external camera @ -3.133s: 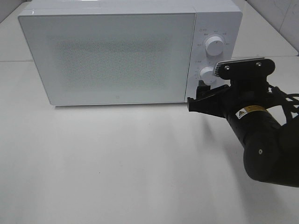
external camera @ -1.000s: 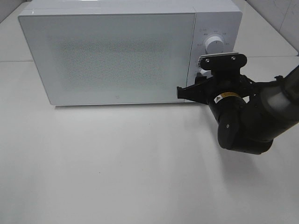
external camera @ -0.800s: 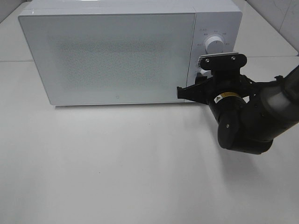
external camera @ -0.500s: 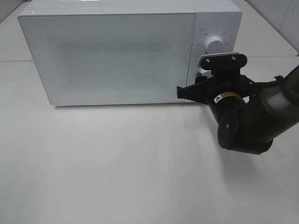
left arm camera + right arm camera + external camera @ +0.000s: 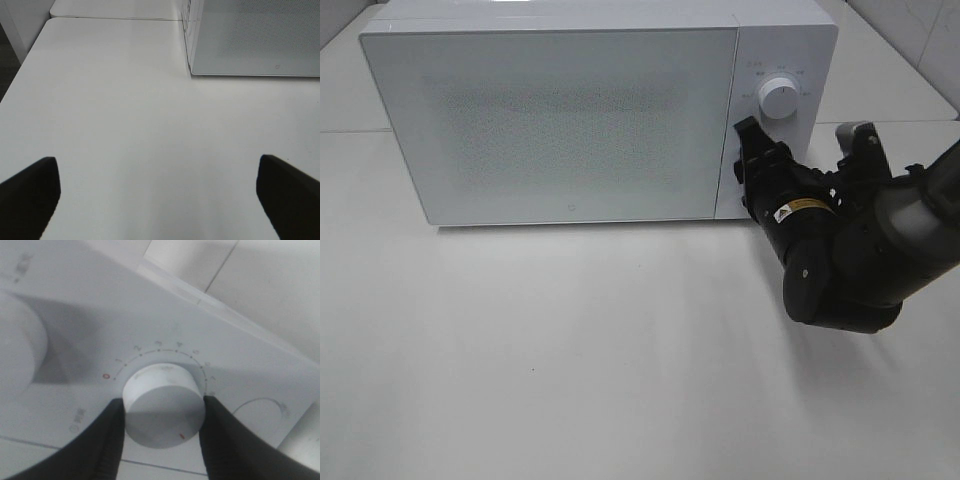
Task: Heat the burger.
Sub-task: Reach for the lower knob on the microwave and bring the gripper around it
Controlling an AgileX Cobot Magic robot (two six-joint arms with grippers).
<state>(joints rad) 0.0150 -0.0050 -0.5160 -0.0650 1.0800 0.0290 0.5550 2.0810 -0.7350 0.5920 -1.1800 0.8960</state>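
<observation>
The burger is out of view in every frame. The white microwave [image 5: 560, 120] stands at the back of the table with its door closed. My right gripper [image 5: 752, 160] is at its control panel, below the upper knob [image 5: 779, 99]. In the right wrist view the two black fingers of the right gripper [image 5: 162, 425] clamp the lower knob [image 5: 164, 402] from both sides; the knob's red mark points away from the red zero on the numbered dial. My left gripper [image 5: 159, 200] hangs open over bare table, nothing between its fingers [image 5: 27, 195].
The microwave's corner [image 5: 255, 40] shows ahead of the left gripper, across a stretch of white table [image 5: 115, 115]. The right arm's thick black forearm [image 5: 840, 260] lies over the table in front of the panel. The table's edge and a dark floor lie off to one side [image 5: 7, 60].
The right wrist has rolled about a quarter turn while staying on the lower knob; the camera bracket swung from above the gripper to its right. The left gripper has not moved.
</observation>
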